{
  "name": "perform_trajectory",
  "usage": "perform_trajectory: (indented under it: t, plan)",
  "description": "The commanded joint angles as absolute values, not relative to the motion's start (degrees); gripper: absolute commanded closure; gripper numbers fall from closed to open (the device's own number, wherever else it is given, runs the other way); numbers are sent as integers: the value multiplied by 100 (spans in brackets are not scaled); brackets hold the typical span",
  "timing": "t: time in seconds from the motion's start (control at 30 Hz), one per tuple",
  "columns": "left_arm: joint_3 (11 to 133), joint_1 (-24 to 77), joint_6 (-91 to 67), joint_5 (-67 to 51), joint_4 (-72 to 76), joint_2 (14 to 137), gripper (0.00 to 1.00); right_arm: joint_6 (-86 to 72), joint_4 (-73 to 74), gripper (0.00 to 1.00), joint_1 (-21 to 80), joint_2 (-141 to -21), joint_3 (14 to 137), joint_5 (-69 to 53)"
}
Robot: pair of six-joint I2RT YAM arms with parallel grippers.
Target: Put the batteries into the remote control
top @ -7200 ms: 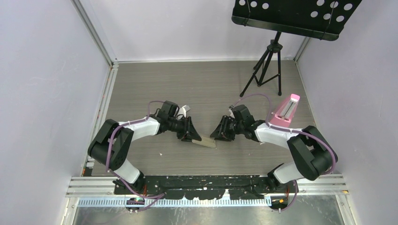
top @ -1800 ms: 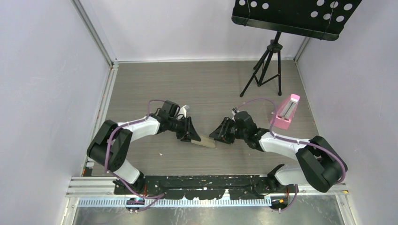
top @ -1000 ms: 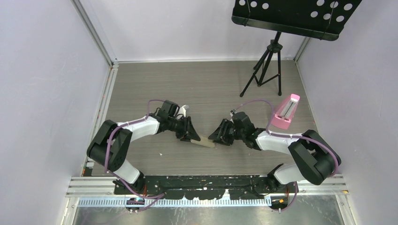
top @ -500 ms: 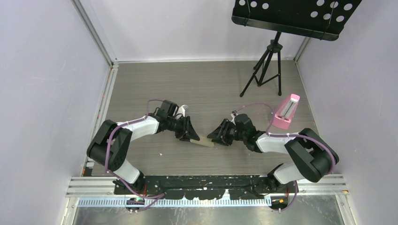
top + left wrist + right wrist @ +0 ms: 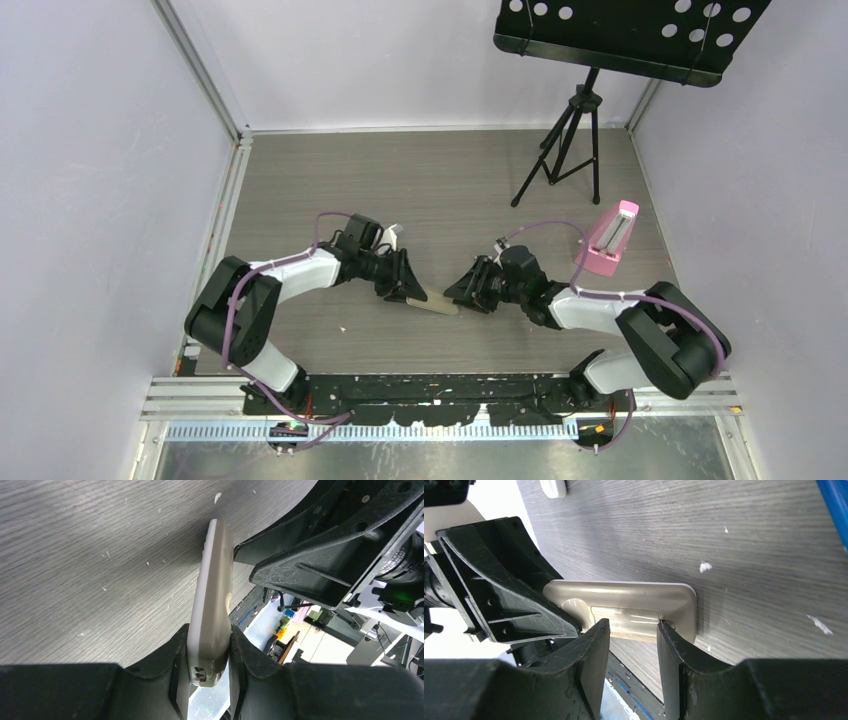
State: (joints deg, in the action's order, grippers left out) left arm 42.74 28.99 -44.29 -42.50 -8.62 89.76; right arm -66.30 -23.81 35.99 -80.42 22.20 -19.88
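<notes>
Step in hand: opening the remote control (image 5: pixel 436 302), by my reading; its battery cover looks still on and no batteries show.
Remote control: held above mid-counter (image 5: pixel 420 180), tan back up, between both arms.
Left gripper (image 5: pixel 209 652): pinches the remote's end by its front and back.
Right gripper (image 5: pixel 633 630): half-spread, its fingers (image 5: pixel 594 645) straddling the battery cover (image 5: pixel 626 616); contact unclear.
Next move: likely sliding that cover off while the left steadies.
Room: grippers nearly meet; counter behind is free, pink wedge (image 5: pixel 610 238) well apart.
</notes>
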Motion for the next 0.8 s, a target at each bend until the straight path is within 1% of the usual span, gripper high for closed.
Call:
perform_trajectory:
  t: [0.0, 0.13, 0.33, 0.43, 0.5, 0.77]
  plan:
    - [4244, 3041, -4133, -3313, -1388, 9084, 100, -6109, -1347, 55, 3714, -7540, 2428, -1576]
    - [4262, 3041, -4127, -3313, -1382, 9133, 100, -6047, -1273, 56, 3714, -7520, 2487, -1611]
    - [4263, 3041, -4131, -3313, -1384, 9109, 100, -6023, -1428, 60, 3718, -7646, 2490, -1651]
    - [4263, 3040, -4124, -3352, -1389, 9123, 100, -6003, -1561, 64, 3718, -7721, 2533, -1670]
    - [4263, 3041, -4123, -3362, -1386, 9132, 100, -6003, -1630, 65, 3715, -7713, 2555, -1651]
    - [4279, 3041, -4131, -3399, -1380, 9132, 100, -5897, -1573, 61, 3718, -7760, 2604, -1517]
